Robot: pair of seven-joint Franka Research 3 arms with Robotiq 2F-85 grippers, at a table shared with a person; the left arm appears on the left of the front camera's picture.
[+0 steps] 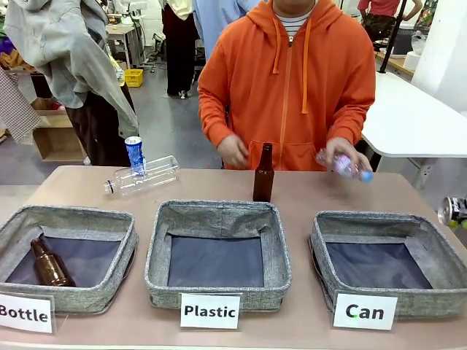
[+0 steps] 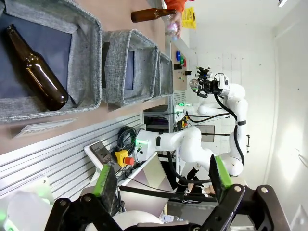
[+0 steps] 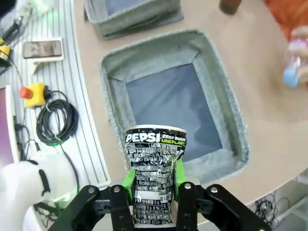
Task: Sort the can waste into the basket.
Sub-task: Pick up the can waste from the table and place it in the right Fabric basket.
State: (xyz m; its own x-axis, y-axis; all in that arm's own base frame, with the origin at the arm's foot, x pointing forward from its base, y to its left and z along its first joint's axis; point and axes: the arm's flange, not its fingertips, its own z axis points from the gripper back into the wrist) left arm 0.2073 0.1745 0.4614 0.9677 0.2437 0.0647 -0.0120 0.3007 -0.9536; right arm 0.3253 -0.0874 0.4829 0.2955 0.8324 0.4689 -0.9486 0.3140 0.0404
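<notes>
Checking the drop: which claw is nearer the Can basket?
Right. The right claw, shut on the black can, hangs by the Can basket. The left claw, open, sits off the table by the Bottle bin, the row's other end.

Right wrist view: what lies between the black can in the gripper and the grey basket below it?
Nothing. The right wrist view shows the black can, clamped in the right gripper, with only bare air between it and the basket.
</notes>
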